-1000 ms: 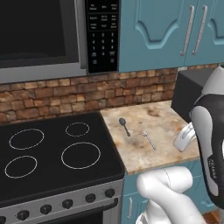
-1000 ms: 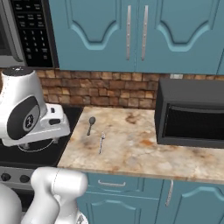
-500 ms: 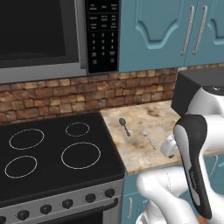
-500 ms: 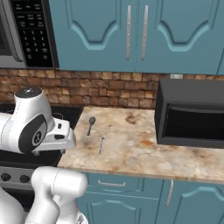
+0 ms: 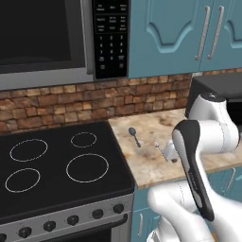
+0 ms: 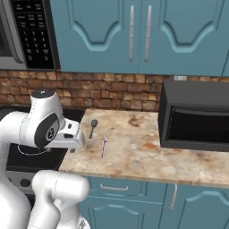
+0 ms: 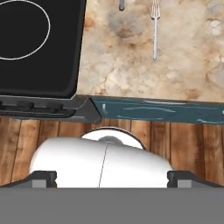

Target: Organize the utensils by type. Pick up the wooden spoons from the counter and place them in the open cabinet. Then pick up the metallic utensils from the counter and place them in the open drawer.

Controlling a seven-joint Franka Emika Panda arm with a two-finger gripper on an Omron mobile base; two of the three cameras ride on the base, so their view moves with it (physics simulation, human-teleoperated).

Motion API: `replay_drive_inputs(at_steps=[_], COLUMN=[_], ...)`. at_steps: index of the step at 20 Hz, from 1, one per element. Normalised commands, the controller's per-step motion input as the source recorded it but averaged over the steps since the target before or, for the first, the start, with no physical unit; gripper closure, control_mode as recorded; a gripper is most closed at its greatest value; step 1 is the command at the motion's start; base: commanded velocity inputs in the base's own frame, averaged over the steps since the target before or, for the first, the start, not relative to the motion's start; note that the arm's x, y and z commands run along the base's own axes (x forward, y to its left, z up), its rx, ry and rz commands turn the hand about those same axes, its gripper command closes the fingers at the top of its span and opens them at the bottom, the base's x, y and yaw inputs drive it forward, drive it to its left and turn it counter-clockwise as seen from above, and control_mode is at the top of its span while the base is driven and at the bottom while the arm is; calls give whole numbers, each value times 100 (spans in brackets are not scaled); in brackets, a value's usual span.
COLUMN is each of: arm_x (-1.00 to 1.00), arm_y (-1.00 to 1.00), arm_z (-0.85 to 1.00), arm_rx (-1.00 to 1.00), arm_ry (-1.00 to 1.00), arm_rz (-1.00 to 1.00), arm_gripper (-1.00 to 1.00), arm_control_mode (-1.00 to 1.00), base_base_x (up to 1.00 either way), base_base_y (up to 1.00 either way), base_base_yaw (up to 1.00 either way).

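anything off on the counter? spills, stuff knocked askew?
Nothing stands out. The dark spoon and silver fork lie flat on the counter, apart, near the stovetop. No spill or damage. The black oven sits squarely at the counter's far end.

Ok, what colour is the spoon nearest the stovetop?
Dark grey; the spoon shows best in the right base view.

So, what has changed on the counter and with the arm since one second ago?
The arm swung: in the left base view its hand moved a little left, toward the fork and spoon. Nothing was taken hold of or let go; the gripper is open. The dark-grey spoon and the silver fork stayed where they were.
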Motion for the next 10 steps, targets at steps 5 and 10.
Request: replay_drive_inputs(at_steps=[5,10], arm_x=[75,79], arm_y=[-26,-24], arm_z=[-14,-28], arm_rx=[0,0], arm_ry=[8,5], arm_rz=[0,-1], arm_gripper=[-100,-100], arm_control_mode=[-100,-100], base_base_x=[0,0], base_base_y=[0,0], base_base_yaw=[0,0])
